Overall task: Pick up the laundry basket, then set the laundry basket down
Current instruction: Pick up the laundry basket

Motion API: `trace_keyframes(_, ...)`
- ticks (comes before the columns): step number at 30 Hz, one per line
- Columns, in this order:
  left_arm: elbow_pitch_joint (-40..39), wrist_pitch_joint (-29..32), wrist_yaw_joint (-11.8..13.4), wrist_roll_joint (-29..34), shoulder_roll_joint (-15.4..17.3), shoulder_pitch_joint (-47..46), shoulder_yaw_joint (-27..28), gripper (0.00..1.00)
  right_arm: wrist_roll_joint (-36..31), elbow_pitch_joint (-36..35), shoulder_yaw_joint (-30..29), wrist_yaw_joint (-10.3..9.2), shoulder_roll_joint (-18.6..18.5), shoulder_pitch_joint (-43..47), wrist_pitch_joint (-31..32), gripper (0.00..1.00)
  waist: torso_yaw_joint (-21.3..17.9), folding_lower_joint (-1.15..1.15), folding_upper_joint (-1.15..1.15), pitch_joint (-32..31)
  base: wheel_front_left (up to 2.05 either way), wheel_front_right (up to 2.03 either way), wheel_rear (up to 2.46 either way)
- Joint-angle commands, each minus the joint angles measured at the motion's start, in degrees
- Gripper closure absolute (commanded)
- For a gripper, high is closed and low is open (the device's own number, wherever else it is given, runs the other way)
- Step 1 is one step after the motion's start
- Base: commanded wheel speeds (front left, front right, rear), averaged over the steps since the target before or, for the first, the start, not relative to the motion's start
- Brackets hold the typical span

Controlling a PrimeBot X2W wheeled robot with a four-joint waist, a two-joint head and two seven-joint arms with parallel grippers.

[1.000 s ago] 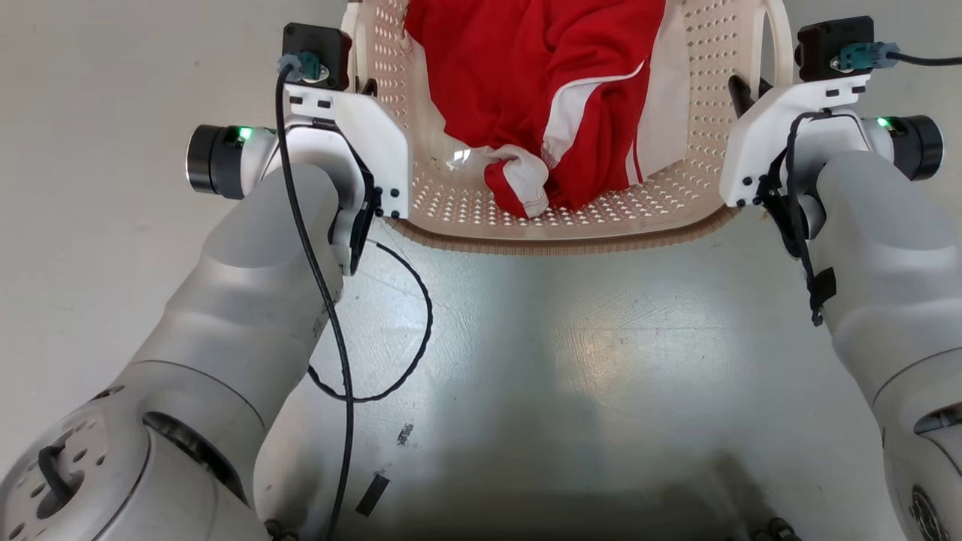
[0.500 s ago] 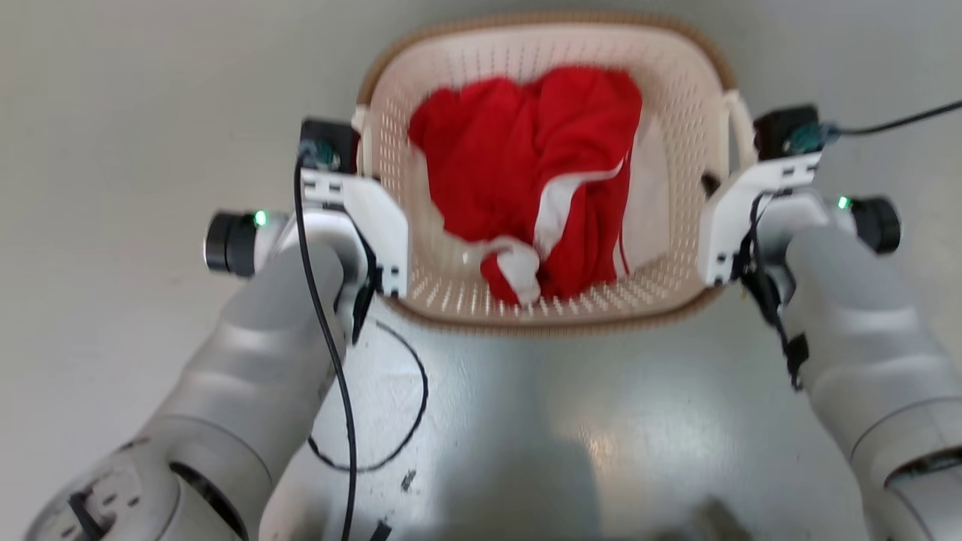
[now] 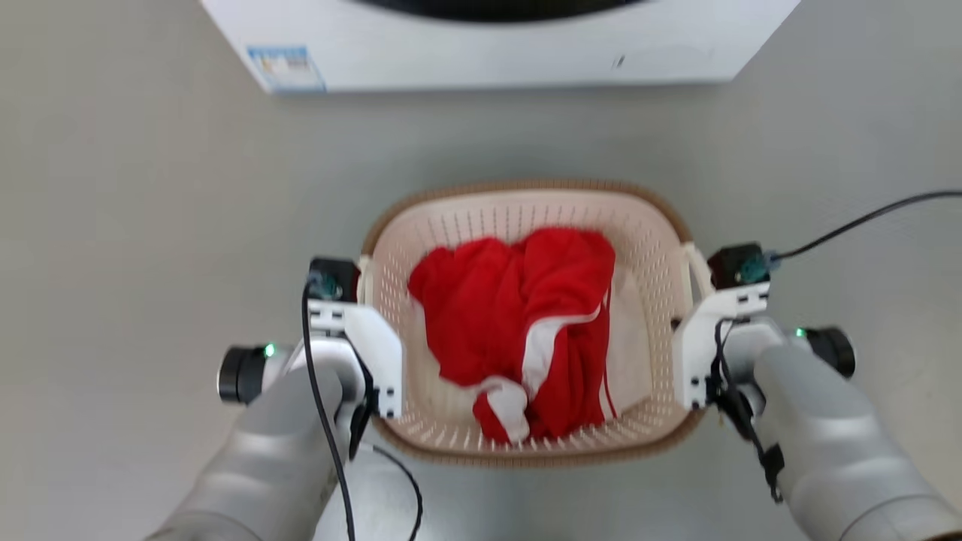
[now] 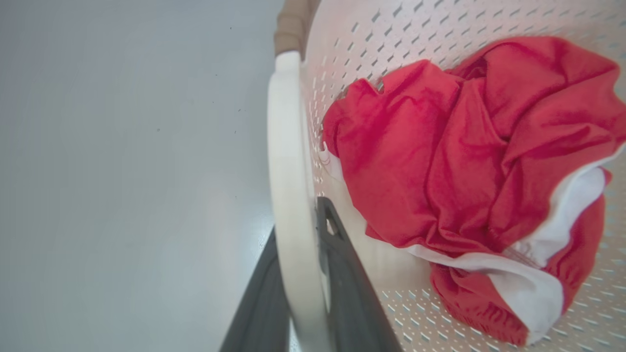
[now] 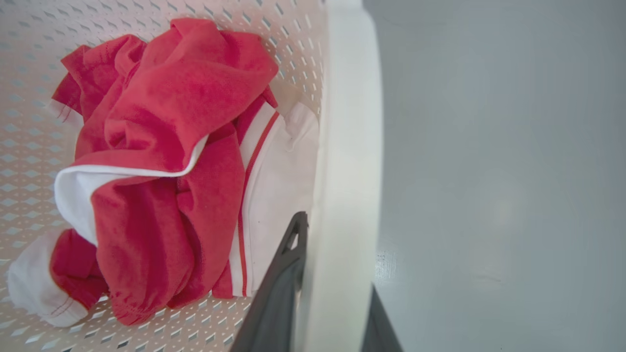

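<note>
laundry basket [image 3: 526, 197] — left gripper [image 4: 299, 230] clamped on left handle [image 4: 286, 146]; right gripper [image 5: 336, 266] clamped on right handle [image 5: 349, 122]

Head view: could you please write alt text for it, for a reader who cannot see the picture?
Seen from above, a brown-rimmed cream laundry basket holds a crumpled red and white garment, and the left gripper and right gripper each clamp one of its side handles. Beyond it on the grey floor stands a white washing machine.
</note>
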Motion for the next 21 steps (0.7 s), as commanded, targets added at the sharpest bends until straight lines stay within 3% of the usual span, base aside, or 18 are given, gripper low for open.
trace_keyframes(1, -0.4, -0.6, -0.1, -0.6, 1.0, 0.4, 0.5, 1.0, 0.7, -1.1, 2.3, 0.51, 1.6, 3.0, 1.0, 1.0, -1.6, 0.0, 0.0, -5.3, 0.0, 0.0, 0.0)
trace_keyframes(12, -1.1, 2.1, -0.9, -1.9, 1.0, 6.8, -1.6, 1.0, 5.7, -1.6, 6.9, 0.51, 1.6, 8.4, 4.3, 1.0, -3.2, 0.0, 0.0, -14.7, 0.0, 0.0, 0.0)
trace_keyframes(21, -1.3, 4.0, -1.3, -2.9, 1.0, 11.2, -3.3, 1.0, 8.4, -1.0, 9.8, 0.51, 1.6, 11.7, 5.7, 1.0, -1.6, 0.0, 0.0, -22.4, 0.0, 0.0, 0.0)
